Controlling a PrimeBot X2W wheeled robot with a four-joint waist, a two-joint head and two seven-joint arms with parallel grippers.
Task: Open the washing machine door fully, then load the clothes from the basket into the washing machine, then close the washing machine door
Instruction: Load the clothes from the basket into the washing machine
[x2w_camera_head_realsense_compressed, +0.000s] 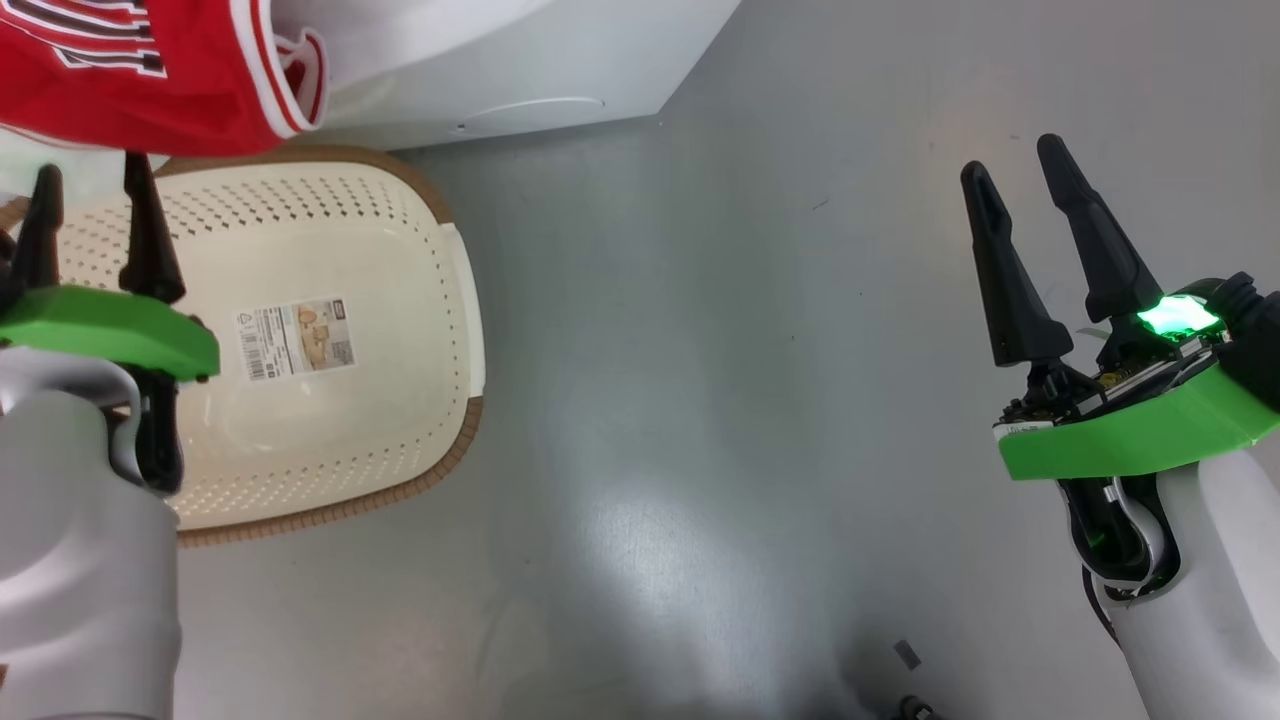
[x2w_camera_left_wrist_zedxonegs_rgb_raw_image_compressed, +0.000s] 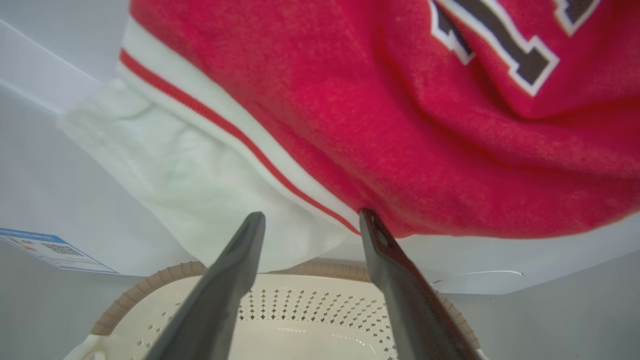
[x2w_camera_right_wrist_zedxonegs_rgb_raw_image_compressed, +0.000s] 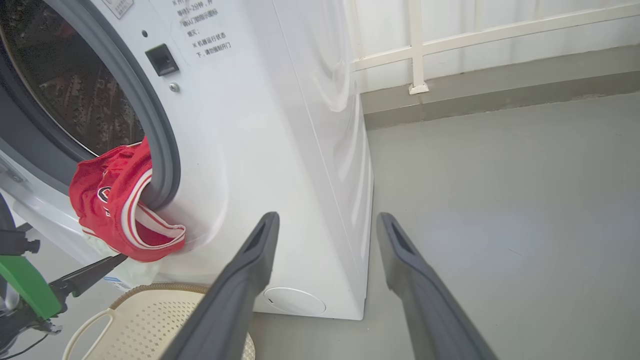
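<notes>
High at the left of the head view, the left gripper (x2w_camera_head_realsense_compressed: 90, 172) stands over the basket (x2w_camera_head_realsense_compressed: 400, 450), its two dark fingers parted with nothing between them. The clothes (x2w_camera_head_realsense_compressed: 150, 70) hang at 11 o'clock, just beyond the fingertips, against the white front of the washing machine (x2w_camera_head_realsense_compressed: 520, 60). The right gripper (x2w_camera_head_realsense_compressed: 1012, 158) sits at 3 o'clock over bare floor (x2w_camera_head_realsense_compressed: 700, 350), also spread and empty, well apart from the fabric.

Along the left wrist view, the red garment lies dead ahead at 12 o'clock. Its lower hem meets the tip of the finger on that view's right, touching or just beside it; I cannot tell which. The basket lies beneath at 6 o'clock, and no fabric shows in the part seen.

At 9 o'clock in the right wrist view, the clothes drape over the grey rubber ring (x2w_camera_right_wrist_zedxonegs_rgb_raw_image_compressed: 162, 150), part inside the drum (x2w_camera_right_wrist_zedxonegs_rgb_raw_image_compressed: 75, 90) and part drooping down the machine's front toward the basket.

Loading looks half done. The drooping bunch lies up and ahead of the left gripper, its length running down from the ring's lip. The left arm is by far the nearer, and the next move likely calls for lifting the fabric up and inward over the ring. Otherwise it may slide back out.
</notes>
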